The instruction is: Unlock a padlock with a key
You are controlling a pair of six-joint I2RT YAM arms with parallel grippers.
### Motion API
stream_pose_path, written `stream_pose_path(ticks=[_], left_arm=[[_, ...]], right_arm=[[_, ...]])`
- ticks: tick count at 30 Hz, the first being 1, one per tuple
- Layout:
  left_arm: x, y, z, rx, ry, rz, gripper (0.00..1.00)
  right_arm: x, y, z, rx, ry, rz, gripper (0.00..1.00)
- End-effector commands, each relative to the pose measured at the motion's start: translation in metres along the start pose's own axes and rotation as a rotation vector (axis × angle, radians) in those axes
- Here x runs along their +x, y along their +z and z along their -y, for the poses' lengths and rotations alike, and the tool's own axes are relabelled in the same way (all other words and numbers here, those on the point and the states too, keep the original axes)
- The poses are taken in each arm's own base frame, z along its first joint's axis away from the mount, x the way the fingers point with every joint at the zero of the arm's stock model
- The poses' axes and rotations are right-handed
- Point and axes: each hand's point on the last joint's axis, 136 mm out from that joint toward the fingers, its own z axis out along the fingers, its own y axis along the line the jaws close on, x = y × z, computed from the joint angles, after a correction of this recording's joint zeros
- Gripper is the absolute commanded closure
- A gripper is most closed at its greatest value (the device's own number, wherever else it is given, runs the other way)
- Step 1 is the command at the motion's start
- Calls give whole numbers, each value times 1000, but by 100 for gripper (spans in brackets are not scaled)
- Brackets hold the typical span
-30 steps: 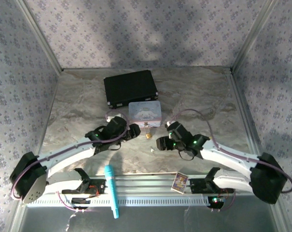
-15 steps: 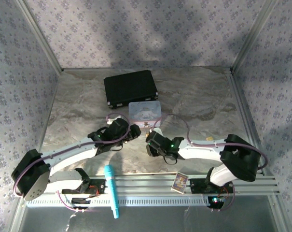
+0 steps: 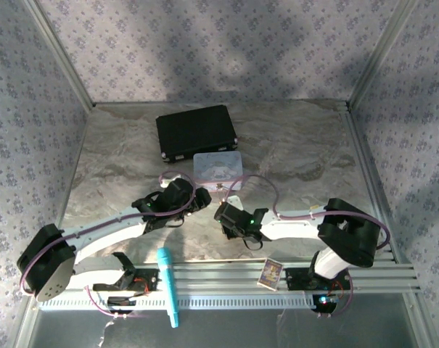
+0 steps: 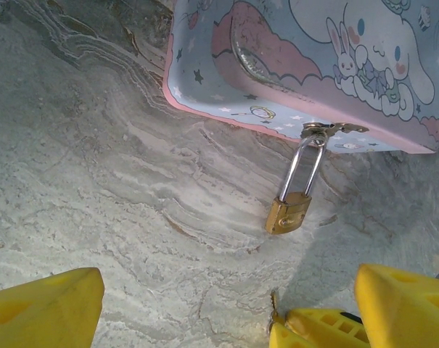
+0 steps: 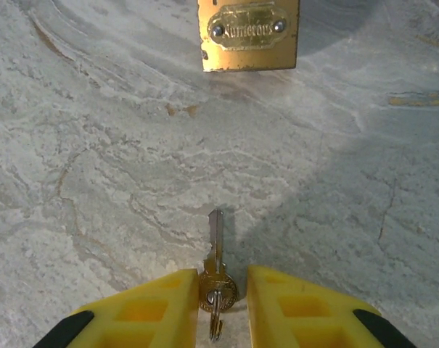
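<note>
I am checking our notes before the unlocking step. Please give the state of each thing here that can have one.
tin box: lid shut, fastened by the padlock.
padlock: shackle closed through the hasp, body lying on the table.
key: flat on the table, blade pointing at the padlock.
black case: closed.
left claw: open, holding nothing.
right claw: narrowed around the key's head; firm grip cannot be told.
</note>
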Motion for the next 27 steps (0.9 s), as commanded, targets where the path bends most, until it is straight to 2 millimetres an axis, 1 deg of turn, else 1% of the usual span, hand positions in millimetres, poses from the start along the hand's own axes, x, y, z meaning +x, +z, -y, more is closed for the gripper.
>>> stream_pose_path(ticks=[1, 2, 4, 5, 9, 11, 13, 18, 21, 25, 27], left_arm=[[-1, 3, 5, 8, -17, 9, 11], [-1, 4, 5, 6, -18, 8, 11], [0, 5, 6, 3, -18, 0, 11], [0, 6, 6, 0, -20, -2, 11], [2, 6, 8, 5, -38, -10, 11], [3, 7, 9, 18, -66, -11, 14], [7, 8, 15, 69, -113, -26, 19], [14, 9, 39, 227, -262, -43, 28], [14, 5, 51, 274, -320, -31, 28], [17, 3, 58, 293, -414, -23, 26], [24, 6, 57, 284, -511, -45, 22]], right_arm=[[6, 3, 5, 52, 3, -7, 75], [8, 5, 6, 58, 3, -11, 79], [9, 7, 5, 52, 2, -21, 93], [9, 7, 3, 45, 2, -20, 97], [8, 2, 6, 39, 11, -9, 99], [5, -2, 9, 22, 25, 5, 100], [-1, -7, 11, -22, 55, 14, 100], [-24, -25, 10, -186, 142, 60, 100], [-36, -35, 10, -242, 173, 84, 100], [-53, -51, 6, -297, 212, 133, 100], [-63, -60, 3, -317, 219, 166, 100]])
